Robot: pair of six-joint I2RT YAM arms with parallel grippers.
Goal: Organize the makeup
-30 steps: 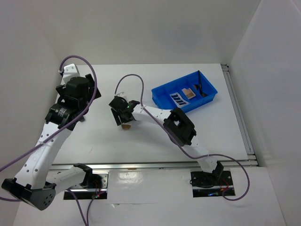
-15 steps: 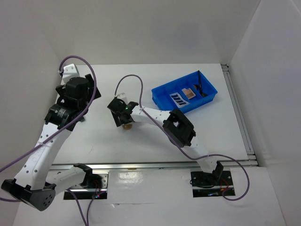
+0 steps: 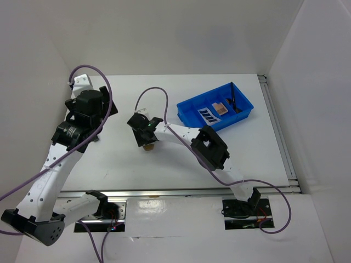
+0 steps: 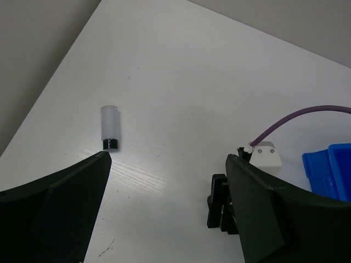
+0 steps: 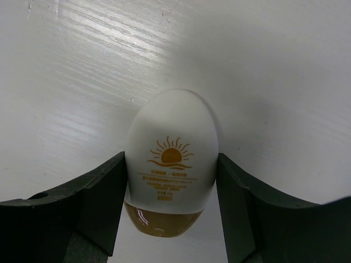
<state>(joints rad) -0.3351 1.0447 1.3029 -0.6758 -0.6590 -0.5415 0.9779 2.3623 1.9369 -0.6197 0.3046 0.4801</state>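
White plastic egg [image 5: 173,126] with a tan base and an orange sun print lies clamped in the right gripper [image 5: 171,164]. The two dark fingers [image 5: 98,197] are closed to the egg's width, one against each flank. The rounded end points to the top of the wrist view and the tan base to the bottom. The egg rests on the table [image 3: 120,159].

In the overhead view only the tan base shows, under the gripper just left of centre and well apart from the blue tray [image 3: 241,116] at upper right. The right arm runs from its base at lower right diagonally up and left, elbow bent at mid-frame, with a purple cable [image 3: 151,90] looping above the wrist.

The left gripper [image 4: 169,159] is spread wide and holds nothing, its fingers clear of the table. A small translucent tube [image 4: 110,127] with a black band lies on the table at centre left of its wrist view. The left arm climbs from its base at lower left to the upper left, its wrist folded back down.

The tray holds a dark palette [image 3: 208,114], a tan compact [image 3: 219,108] and black brushes [image 3: 233,98].
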